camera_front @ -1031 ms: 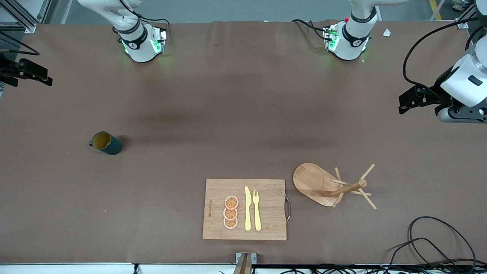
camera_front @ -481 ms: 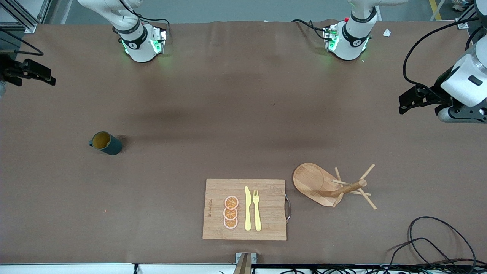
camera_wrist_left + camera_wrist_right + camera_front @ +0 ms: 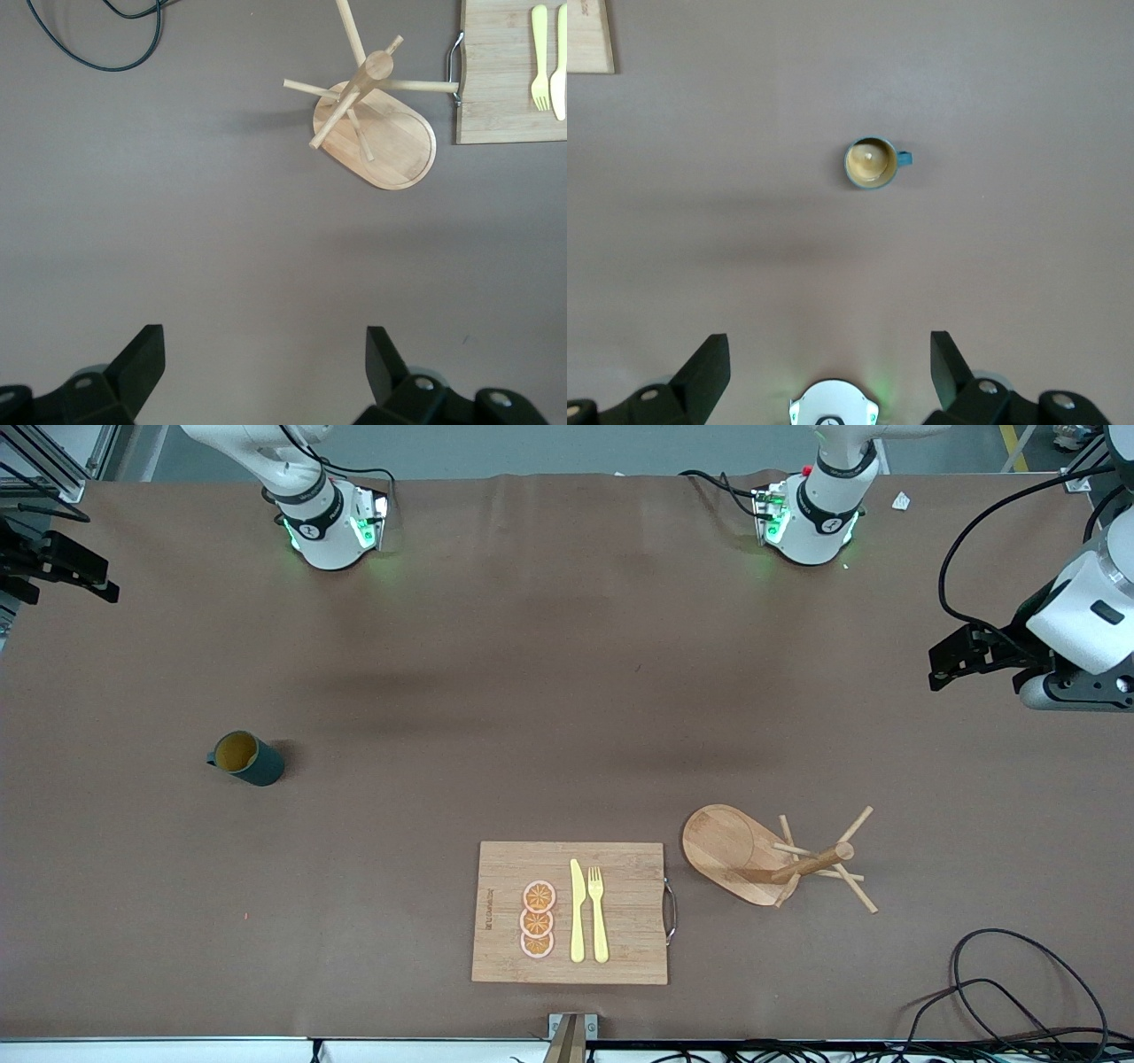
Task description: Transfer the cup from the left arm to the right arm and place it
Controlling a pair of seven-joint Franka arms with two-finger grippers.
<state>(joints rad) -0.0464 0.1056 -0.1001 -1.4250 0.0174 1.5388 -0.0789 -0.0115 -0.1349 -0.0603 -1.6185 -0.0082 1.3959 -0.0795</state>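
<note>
Jaws of both grippers stand wide and empty. Front view: left gripper and right gripper hover over opposite table ends; the small ribbed teal-green mug stands upright on the brown surface, well apart from both. Left wrist view: left gripper over bare surface, near a wooden peg stand. Right wrist view: right gripper high over the mug.

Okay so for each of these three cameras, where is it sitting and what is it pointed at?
Front view: high across the table, facing the arms' bases; sees the cup, board, rack, left gripper and right gripper at the table's ends.
Left wrist view: on the left arm, looking down past its open fingers at the rack and board.
Right wrist view: on the right arm, looking down past its open fingers at the cup; its own base shows.
Shared: the board's corner shows in both wrist views.
</note>
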